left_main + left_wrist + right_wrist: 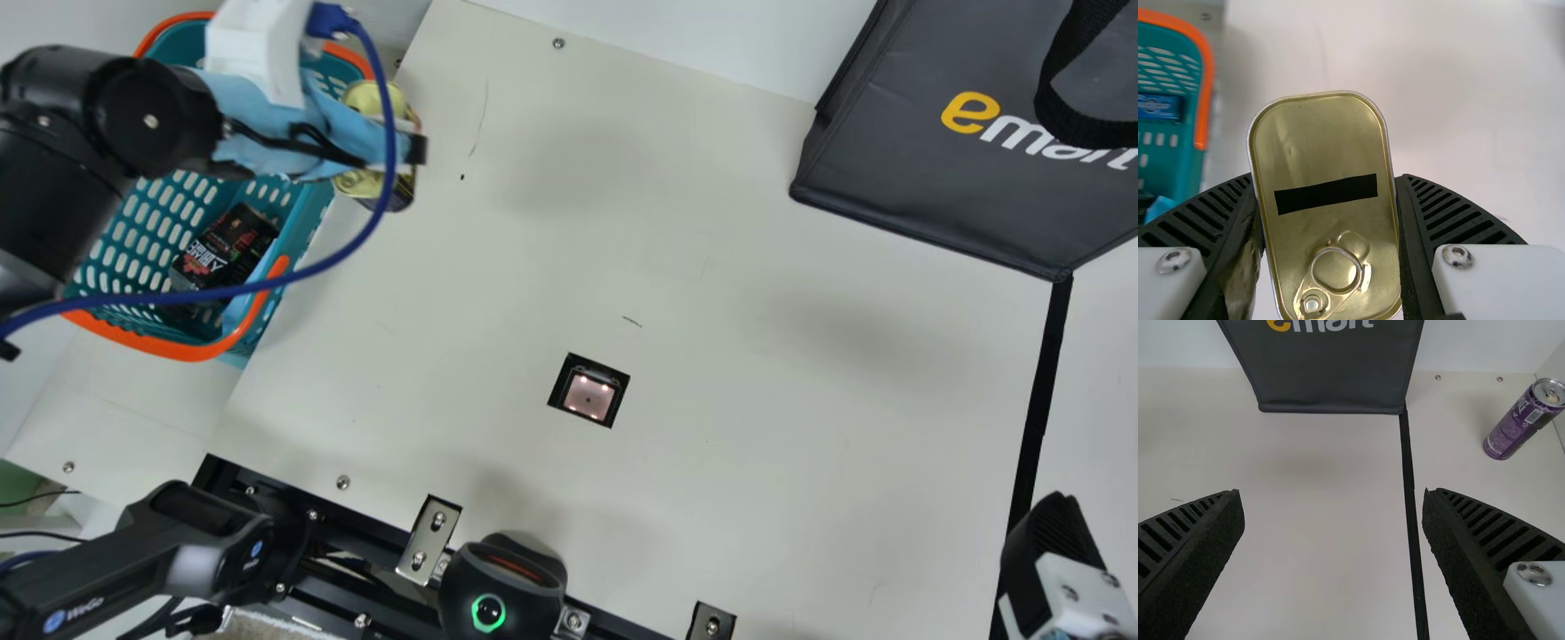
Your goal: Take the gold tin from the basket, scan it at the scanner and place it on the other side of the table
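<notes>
In the main view my left gripper (pixel 411 149) is at the basket's right edge, with the gold tin (pixel 360 184) showing on both sides of it. The left wrist view has the gold tin (pixel 1328 153) between the ribbed fingers of my left gripper (pixel 1331 200), which is shut on it; its ring-pull face is turned to the camera. The scanner (pixel 589 396) is a lit square set into the table. At the main view's lower right is my right gripper (pixel 1049 542). In its wrist view my right gripper (pixel 1333 520) stands open, holding nothing.
The teal basket (pixel 307 218) with orange handles holds a dark package (pixel 233 244). A dark bag (pixel 925 196) stands at the far right of the table. A black line (pixel 1410 500) runs along the table, with a purple can (pixel 1518 427) beyond it.
</notes>
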You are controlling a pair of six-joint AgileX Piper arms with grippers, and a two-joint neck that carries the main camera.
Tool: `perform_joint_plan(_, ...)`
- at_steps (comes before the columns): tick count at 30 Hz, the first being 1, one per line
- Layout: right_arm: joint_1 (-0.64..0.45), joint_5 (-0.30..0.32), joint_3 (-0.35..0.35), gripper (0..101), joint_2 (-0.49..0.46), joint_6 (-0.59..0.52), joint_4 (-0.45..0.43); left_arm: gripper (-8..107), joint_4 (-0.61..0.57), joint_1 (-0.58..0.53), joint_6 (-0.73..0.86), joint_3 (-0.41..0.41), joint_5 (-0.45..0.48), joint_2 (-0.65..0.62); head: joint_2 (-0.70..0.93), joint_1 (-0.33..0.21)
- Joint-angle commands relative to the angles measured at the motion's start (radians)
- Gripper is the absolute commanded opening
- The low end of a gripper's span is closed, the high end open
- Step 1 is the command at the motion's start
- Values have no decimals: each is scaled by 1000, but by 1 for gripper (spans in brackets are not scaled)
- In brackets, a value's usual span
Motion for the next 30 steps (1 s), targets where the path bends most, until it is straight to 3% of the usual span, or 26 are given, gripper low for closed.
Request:
perform_joint_plan(1,0,0,0,95,0,0,0,-8,18,-120,-59,0,7,-3,2,-29)
perform_joint_plan(15,0,0,0,95,0,0,0,-8,109,-510,-360,23,27,24,2,-29)
perform_joint_plan(30,0,0,0,95,0,0,0,-8,178,-769,-631,91,2,23,2,-29)
